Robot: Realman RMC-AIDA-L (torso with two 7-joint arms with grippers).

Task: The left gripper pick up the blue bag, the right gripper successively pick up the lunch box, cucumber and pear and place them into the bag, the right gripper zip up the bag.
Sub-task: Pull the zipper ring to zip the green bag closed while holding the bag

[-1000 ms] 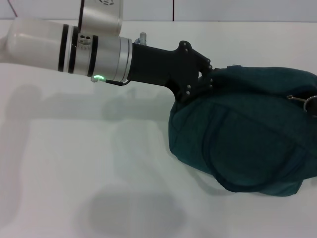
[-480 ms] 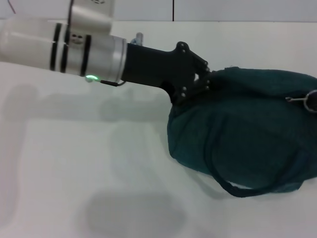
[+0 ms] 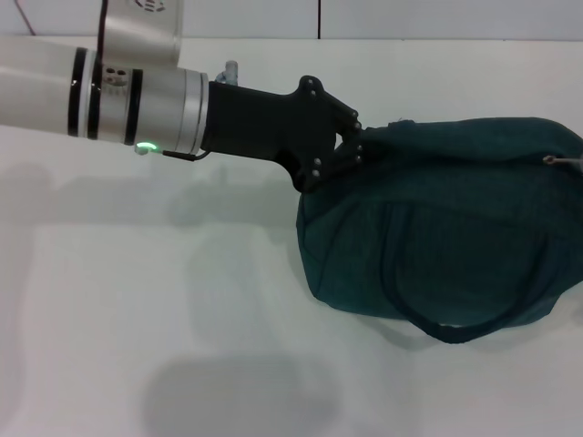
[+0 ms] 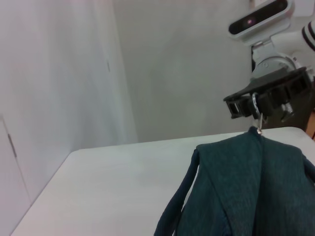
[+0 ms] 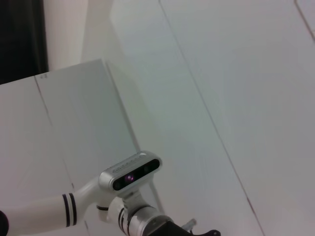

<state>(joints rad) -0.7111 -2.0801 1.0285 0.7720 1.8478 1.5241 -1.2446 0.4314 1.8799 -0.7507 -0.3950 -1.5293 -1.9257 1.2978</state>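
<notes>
The bag (image 3: pixel 437 237) is gripped at its upper left corner by the left gripper (image 3: pixel 357 150), whose jaws are clenched on the fabric there. The bag hangs low over the white table (image 3: pixel 137 319), its long axis running across the robot's front, one strap (image 3: pixel 455 330) drooping beneath. Its top appears closed. At the far end, a ring pull (image 4: pixel 255 105) is held in the right gripper (image 4: pixel 268 96), as seen from the left wrist, though how firmly those jaws are closed cannot be told. The pull lies just at the right gripper, well away from the left, so any zip work would be the right arm's. No lunch box, cucumber or pear is seen.
</notes>
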